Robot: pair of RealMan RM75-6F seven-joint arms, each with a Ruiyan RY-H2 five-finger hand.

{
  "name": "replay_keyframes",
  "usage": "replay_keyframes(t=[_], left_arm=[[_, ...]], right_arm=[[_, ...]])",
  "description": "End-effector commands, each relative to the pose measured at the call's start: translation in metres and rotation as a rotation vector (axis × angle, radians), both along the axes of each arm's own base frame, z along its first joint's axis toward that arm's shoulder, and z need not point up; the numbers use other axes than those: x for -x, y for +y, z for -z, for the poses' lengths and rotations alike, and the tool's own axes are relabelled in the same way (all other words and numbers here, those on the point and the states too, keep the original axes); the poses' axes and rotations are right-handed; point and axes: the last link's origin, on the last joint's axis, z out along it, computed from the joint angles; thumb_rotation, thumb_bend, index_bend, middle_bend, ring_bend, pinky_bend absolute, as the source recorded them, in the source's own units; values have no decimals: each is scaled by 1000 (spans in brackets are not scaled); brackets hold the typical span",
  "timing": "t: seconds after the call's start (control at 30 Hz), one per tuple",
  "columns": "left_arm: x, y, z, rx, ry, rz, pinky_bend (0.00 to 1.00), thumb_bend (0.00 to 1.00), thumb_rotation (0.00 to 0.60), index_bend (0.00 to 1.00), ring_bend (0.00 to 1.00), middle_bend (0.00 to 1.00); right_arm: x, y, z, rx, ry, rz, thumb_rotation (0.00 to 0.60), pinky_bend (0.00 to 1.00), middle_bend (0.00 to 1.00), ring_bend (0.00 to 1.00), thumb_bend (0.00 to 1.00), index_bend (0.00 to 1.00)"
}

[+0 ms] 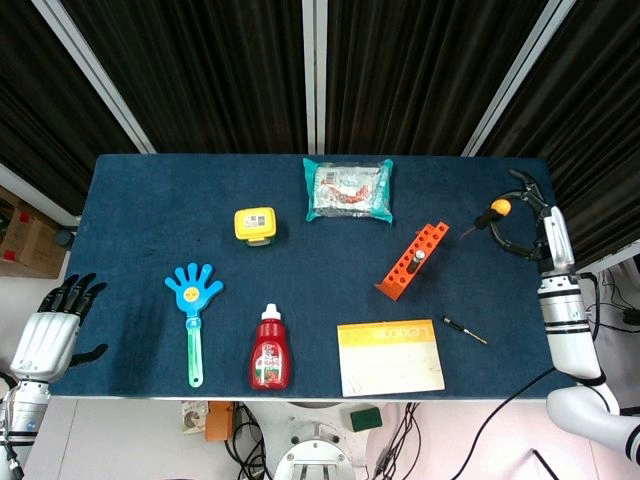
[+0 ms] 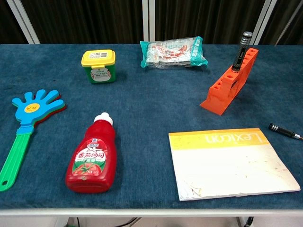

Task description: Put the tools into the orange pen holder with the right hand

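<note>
Orange pen holder [image 1: 411, 262] sitting right of centre on the desk [image 1: 140, 200], one tool [image 2: 241, 49] already standing in a slot. Right robot hand [image 1: 515, 215] is pinching an orange-handled tool [image 1: 492, 212] beside it, likely lining up insertion. Another screwdriver [image 1: 465, 330] lying near edge, waiting. Left robot hand [image 1: 60, 325] idling open, off desk.

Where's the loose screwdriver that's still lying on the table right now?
The loose screwdriver lies flat on the blue table toward the right side in the head view, just right of the yellow-and-white Lexicon book and in front of the orange pen holder.
</note>
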Motion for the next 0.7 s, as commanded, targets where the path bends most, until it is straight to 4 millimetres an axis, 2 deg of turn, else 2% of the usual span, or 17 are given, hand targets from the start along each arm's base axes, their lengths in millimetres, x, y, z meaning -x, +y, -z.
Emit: replay_keyframes(t=[0.03,0.23,0.7], left_arm=[[0,0,0,-1,0,0,183,54,600,147,29,70],[0,-1,0,0,0,3,182,54,600,147,29,70],[0,-2,-1,0,-1,4,183,54,600,147,29,70]], right_arm=[[-9,-1,4,-36,-4,-25,600,0,108,0,357,720],[-18,-2,14,-56,32,-42,600,0,108,0,357,720],[-18,-7,30,-99,-2,-34,600,0,107,0,357,719]])
